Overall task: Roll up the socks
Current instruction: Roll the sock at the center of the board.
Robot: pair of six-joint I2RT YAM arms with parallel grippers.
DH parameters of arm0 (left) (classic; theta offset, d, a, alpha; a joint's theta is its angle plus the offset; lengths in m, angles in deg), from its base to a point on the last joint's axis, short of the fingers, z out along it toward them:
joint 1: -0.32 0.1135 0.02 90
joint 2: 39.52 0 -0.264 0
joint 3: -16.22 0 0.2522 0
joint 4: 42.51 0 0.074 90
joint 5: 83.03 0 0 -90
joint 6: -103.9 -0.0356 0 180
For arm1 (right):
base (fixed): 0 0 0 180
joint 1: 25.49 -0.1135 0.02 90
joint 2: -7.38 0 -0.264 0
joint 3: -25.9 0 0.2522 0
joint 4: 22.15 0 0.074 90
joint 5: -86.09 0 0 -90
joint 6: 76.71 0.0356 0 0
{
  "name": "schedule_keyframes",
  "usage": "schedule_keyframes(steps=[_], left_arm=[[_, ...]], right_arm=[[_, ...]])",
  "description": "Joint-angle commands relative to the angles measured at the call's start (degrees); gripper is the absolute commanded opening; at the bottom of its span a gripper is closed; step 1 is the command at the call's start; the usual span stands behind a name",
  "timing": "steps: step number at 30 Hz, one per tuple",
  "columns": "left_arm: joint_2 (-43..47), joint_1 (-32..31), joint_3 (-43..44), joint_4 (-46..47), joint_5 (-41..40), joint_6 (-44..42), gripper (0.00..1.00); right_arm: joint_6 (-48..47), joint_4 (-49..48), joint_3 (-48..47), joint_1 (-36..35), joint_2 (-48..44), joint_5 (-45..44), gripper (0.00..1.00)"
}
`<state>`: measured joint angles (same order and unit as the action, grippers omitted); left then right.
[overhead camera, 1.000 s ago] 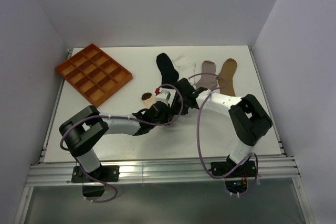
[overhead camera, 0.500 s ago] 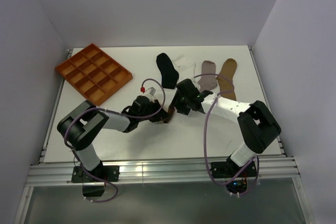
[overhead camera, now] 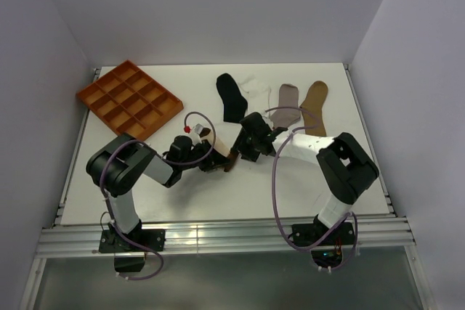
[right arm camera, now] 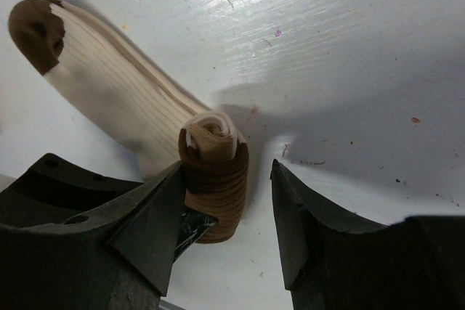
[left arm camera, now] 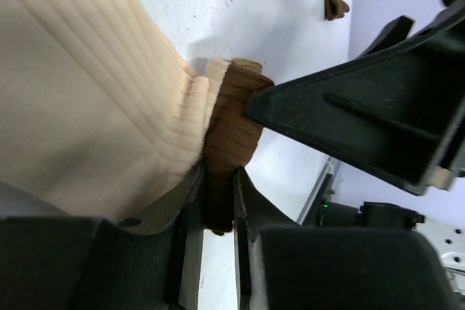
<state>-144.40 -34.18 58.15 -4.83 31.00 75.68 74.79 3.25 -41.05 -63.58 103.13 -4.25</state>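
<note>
An orange compartment tray (overhead camera: 129,101) sits at the far-left corner of the white table (overhead camera: 218,201). Near the table's middle, the left gripper (left arm camera: 216,212) is clamped tight on the brown cuff of a cream ribbed sock with brown bands (right arm camera: 116,99), its cuff end wound into a small roll. The right gripper (right arm camera: 225,230) stands wide apart around that roll, one finger touching it. Along the far edge lie a black sock (overhead camera: 231,97), white sock (overhead camera: 256,88), grey sock (overhead camera: 288,103) and tan sock (overhead camera: 314,105). Bare tabletop stretches toward the near edge.
</note>
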Motion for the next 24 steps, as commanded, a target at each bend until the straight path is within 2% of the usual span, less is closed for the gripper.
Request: schedule_keyframes(steps=[1, 7, 10, 11, 13, 16, 18, 21, 22, 24], left_arm=[[-4.28, 1.36, -3.11, -3.72, 1.72, 0.89, 0.0], [-5.07, 1.45, -2.85, -3.45, 2.16, 0.71, 0.0], [-4.46, 1.45, -2.85, -3.89, 1.55, 0.54, 0.0], [-4.02, 1.45, -3.02, -4.41, 1.28, 0.27, 0.0], [-3.32, 1.45, -3.03, -5.12, 0.76, -0.25, 0.0], [-1.74, 1.45, -3.11, -6.61, -0.3, -1.04, 0.01], [-0.5, 1.45, -2.94, -7.14, -0.56, -1.66, 0.04], [1.25, 1.37, -3.03, -7.31, -0.56, -2.45, 0.18], [1.95, 1.19, -3.03, -7.84, -1.0, -2.8, 0.28], [5.03, 0.75, -2.68, -9.95, -3.36, -4.72, 0.36]], right_arm=[[0.82, -2.23, -0.86, -0.67, 1.37, 0.08, 0.57], [0.91, -3.81, -0.51, -1.29, 3.57, 1.48, 0.56], [0.03, -2.85, -1.74, -1.55, 4.71, 1.31, 0.51], [-0.32, -1.63, -2.0, -1.64, 4.89, 0.78, 0.43], [-0.85, -0.48, -2.62, -1.82, 5.24, 0.43, 0.35], [-2.08, 2.68, -3.85, -1.82, 6.12, 0.43, 0.04], [-4.0, 5.14, -5.33, -1.73, 6.82, 0.43, 0.0], [-7.42, 11.2, -9.37, -1.73, 8.84, -1.94, 0.0], [-8.05, 12.69, -10.26, -1.73, 9.19, -2.64, 0.0], [-10.33, 16.91, -12.97, -1.73, 10.07, -4.13, 0.0]])
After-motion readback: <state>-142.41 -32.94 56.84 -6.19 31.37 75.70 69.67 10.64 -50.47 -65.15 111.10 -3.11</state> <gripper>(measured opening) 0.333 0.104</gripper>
